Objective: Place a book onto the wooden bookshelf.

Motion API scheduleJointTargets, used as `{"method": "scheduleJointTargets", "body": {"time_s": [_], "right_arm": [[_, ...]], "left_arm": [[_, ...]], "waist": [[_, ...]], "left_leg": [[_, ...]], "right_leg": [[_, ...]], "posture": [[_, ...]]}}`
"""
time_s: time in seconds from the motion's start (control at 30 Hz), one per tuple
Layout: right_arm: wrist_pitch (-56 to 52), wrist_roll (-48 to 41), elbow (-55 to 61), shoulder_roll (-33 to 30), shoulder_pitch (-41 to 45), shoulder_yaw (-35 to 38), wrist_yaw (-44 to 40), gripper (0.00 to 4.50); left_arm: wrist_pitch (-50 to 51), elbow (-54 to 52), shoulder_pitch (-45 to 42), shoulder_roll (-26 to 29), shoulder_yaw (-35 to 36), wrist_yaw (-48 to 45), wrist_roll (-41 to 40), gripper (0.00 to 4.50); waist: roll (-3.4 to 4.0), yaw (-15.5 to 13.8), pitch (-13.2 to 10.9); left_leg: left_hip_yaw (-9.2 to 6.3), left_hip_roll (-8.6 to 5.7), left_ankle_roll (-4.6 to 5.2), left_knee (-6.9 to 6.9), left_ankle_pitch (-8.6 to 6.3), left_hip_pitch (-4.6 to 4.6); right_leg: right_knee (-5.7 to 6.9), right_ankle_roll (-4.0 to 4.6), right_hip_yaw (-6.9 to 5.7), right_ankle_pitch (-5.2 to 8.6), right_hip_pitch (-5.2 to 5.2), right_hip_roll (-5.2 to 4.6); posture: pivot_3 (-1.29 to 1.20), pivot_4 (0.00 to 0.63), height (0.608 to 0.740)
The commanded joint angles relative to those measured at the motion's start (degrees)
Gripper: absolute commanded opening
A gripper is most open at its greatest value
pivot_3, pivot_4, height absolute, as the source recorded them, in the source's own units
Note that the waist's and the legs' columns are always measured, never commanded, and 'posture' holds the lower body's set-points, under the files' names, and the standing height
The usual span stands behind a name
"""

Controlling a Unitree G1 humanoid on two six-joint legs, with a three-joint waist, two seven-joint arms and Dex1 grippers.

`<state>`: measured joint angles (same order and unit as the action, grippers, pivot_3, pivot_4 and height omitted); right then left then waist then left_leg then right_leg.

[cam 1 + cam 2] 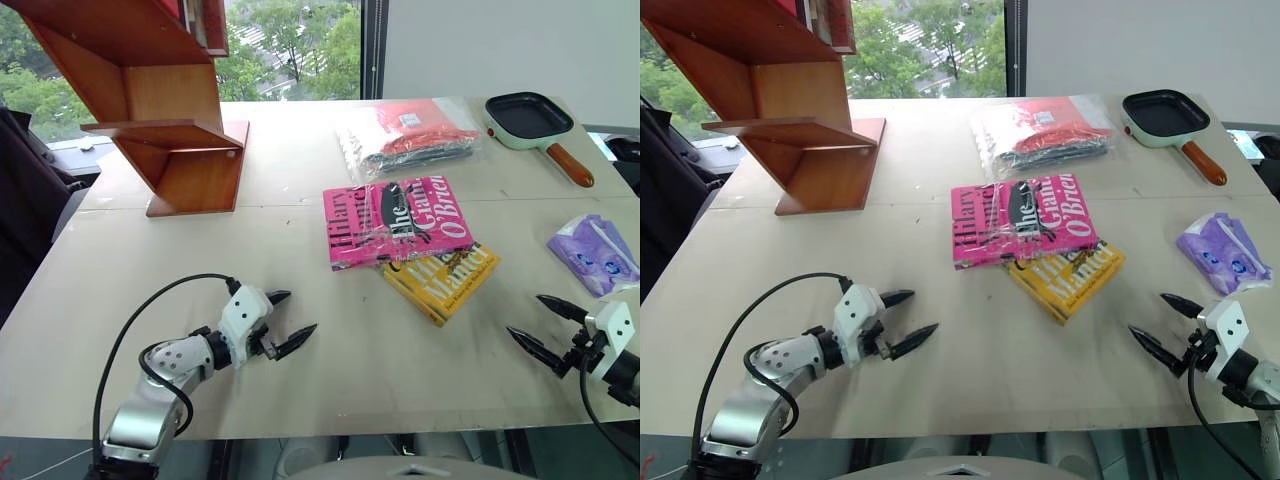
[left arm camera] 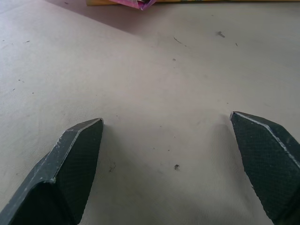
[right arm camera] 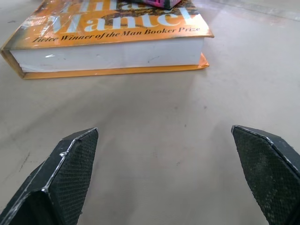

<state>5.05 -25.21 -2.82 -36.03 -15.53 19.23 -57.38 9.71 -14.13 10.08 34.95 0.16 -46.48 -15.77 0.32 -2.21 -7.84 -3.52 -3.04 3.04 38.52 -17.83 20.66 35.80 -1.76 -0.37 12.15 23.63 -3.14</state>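
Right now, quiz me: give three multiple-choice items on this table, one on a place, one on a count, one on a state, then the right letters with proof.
1. Where does the pink book lie?
A. Inside the wooden bookshelf
B. Partly on top of the yellow book
C. In the frying pan

2. How many books lie flat on the table?
A. Two
B. Four
C. None

3. How do the two grippers stand?
A. Both open and holding nothing
B. Left shut on the pink book
C. Right shut on the pan handle

Answers:
1 B: its lower edge overlaps the yellow book, well apart from the wooden bookshelf.
2 A: just the pink one and the yellow one.
3 A: the left gripper and the right gripper show spread fingers over bare tabletop.
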Motion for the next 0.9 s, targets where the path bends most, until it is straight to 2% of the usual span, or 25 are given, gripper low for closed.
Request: {"method": "scheduleJointTargets", "body": {"time_s": [0.03,0.13,0.2,0.23,0.27,0.3,0.33,0.37,0.4,0.53,0.67,0.73,0.8,0.9], "right_arm": [[-1.4,-0.6,3.4,-0.7,-0.4,1.7,1.7,4.50],[-3.9,-0.7,4.3,-0.7,2.8,2.2,5.4,4.50],[-6.4,-2.3,4.8,-0.1,6.4,3.1,8.6,4.50],[-7.3,-2.6,4.8,-0.3,8.4,3.2,9.5,3.96],[-8.1,-2.6,4.8,-0.7,10.5,2.8,9.8,3.69],[-9.1,-2.1,4.1,-1.0,13.7,1.9,10.3,3.03],[-9.5,-0.4,1.9,-1.2,19.2,-0.3,10.8,2.78],[-10.1,1.2,-0.9,-0.9,25.2,-2.7,11.4,2.22],[-10.2,3.1,-4.3,-0.3,31.0,-4.9,11.9,2.00],[-7.2,11.0,-21.3,2.2,50.1,-12.3,12.7,0.15],[-0.8,18.7,-41.7,5.2,67.3,-18.8,10.9,0.06],[1.1,23.2,-52.6,7.2,75.8,-22.2,11.6,0.06],[2.6,25.9,-60.5,9.5,82.0,-23.8,13.3,0.06],[4.0,30.7,-67.7,12.4,87.9,-26.9,15.6,0.06]], "left_arm": [[1.3,-1.4,1.7,0.9,0.8,-0.5,-0.6,4.46],[0.8,-4.4,2.9,2.9,3.6,-3.0,-3.4,4.46],[4.0,-7.2,3.5,4.6,7.3,-5.4,-9.2,4.46],[6.2,-8.5,3.4,5.7,9.5,-6.2,-12.4,4.50],[7.8,-9.7,3.2,6.9,11.3,-6.7,-14.4,4.50],[9.1,-10.6,2.6,8.2,13.2,-6.8,-15.4,4.50],[10.4,-11.2,1.4,10.3,14.7,-5.6,-13.9,4.50],[11.2,-11.6,0.1,11.9,16.3,-5.0,-13.5,4.50],[12.4,-11.8,-1.0,13.4,17.8,-5.1,-14.4,4.50],[16.9,-12.6,-4.7,17.2,22.6,-6.9,-19.5,4.50],[20.5,-13.2,-7.7,20.2,25.8,-8.2,-22.9,4.50],[22.9,-14.5,-8.9,21.1,27.7,-7.7,-25.5,4.50],[26.2,-16.5,-9.4,21.7,30.2,-6.8,-29.3,4.50],[32.0,-19.7,-8.4,22.4,34.2,-4.7,-34.6,4.50]], "waist": [[-0.01,0.0,0.0],[-0.04,0.3,-0.1],[-0.15,1.0,-0.2],[-0.17,1.2,-0.3],[-0.22,1.3,-0.3],[-0.23,1.3,-0.3],[-0.26,1.4,-0.4],[-0.31,1.8,-0.5],[-0.31,2.1,-0.7],[-0.50,2.7,-0.8],[-0.57,3.0,-1.1],[-0.58,3.1,-1.1],[-0.61,3.4,-1.1],[-0.63,4.0,-1.1]], "left_leg": [[0.00,0.00,0.00,0.00,0.00,0.01],[0.02,0.00,0.00,0.00,0.00,0.01],[0.03,0.02,0.00,0.00,0.00,0.04],[0.03,0.02,0.00,0.00,0.00,0.08],[0.02,0.02,0.00,0.01,0.00,0.10],[0.01,0.02,0.00,0.01,0.00,0.10],[0.00,0.02,-0.01,0.01,0.01,0.10],[0.00,0.02,-0.02,0.00,0.01,0.08],[0.05,0.01,-0.09,0.01,0.06,0.07],[0.10,0.01,-0.36,-0.01,0.22,0.09],[0.09,-0.02,-0.43,-0.12,0.25,0.38],[0.09,-0.05,-0.46,-0.17,0.27,0.81],[0.08,-0.09,-0.51,-0.13,0.31,1.32],[0.06,-0.10,-0.62,-0.11,0.37,1.50]], "right_leg": [[0.00,0.00,0.00,0.00,0.01,0.00],[0.00,0.00,0.03,0.00,0.01,0.00],[0.00,0.00,0.04,0.00,0.06,0.00],[0.00,0.00,0.04,0.00,0.10,0.01],[0.01,0.01,0.03,0.00,0.11,0.00],[0.01,0.01,0.01,0.00,0.11,0.01],[0.01,0.01,0.00,0.00,0.12,0.01],[0.01,0.00,-0.01,-0.01,0.11,0.01],[0.03,0.01,0.04,-0.02,0.12,0.05],[0.05,-0.04,-0.02,-0.09,0.18,0.05],[0.03,-0.17,-0.04,-0.16,0.53,0.04],[0.00,-0.18,-0.06,-0.17,0.96,0.01],[0.04,-0.19,-0.08,-0.18,1.49,-0.02],[0.04,-0.19,-0.15,-0.18,1.67,-0.04]], "posture": [[0.00,0.150,0.720],[0.00,0.150,0.720],[0.00,0.150,0.720],[0.00,0.150,0.720],[0.00,0.150,0.720],[0.00,0.150,0.720],[0.00,0.150,0.720],[0.00,0.150,0.720],[0.00,0.150,0.720],[0.00,0.150,0.720],[0.00,0.150,0.720],[0.00,0.150,0.720],[0.00,0.150,0.720],[0.00,0.150,0.720]]}}
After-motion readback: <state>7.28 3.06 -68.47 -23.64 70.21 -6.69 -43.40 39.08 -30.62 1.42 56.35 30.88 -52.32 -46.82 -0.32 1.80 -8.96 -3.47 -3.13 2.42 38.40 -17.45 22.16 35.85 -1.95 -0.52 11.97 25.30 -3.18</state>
